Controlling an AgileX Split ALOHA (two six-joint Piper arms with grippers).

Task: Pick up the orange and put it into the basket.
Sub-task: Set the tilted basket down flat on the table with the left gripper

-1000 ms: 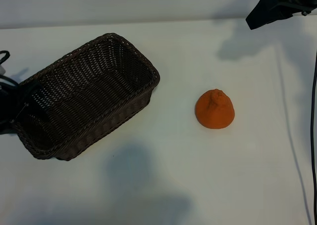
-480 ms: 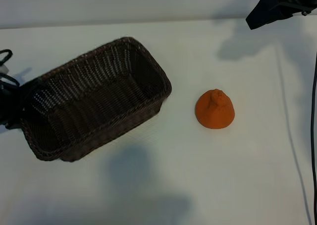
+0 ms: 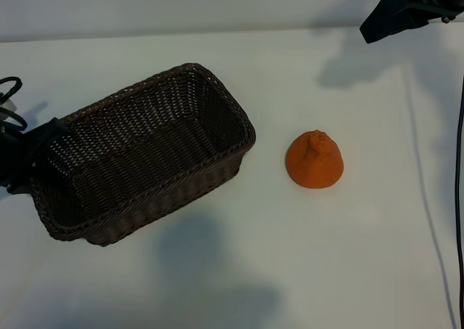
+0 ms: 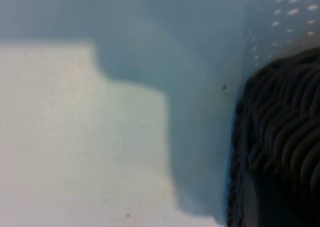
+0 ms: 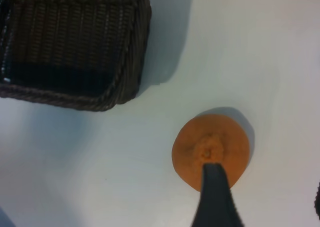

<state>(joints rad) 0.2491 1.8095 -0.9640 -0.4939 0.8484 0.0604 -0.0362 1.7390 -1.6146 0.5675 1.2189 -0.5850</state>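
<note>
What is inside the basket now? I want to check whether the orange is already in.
The basket shows only its bare woven floor. The orange sits on the table outside. The near wall hides a strip of floor.

The left gripper [image 3: 36, 151] grips the near-left end of the basket [image 3: 145, 151], the orange [image 3: 314, 159] resting on the table [image 3: 304, 271] to its right

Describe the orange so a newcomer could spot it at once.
On the white table, look right of the big dark wicker basket. The orange sits alone there, apart from the basket: small, matte, cone-shaped, with a bumpy knob on top.
</note>
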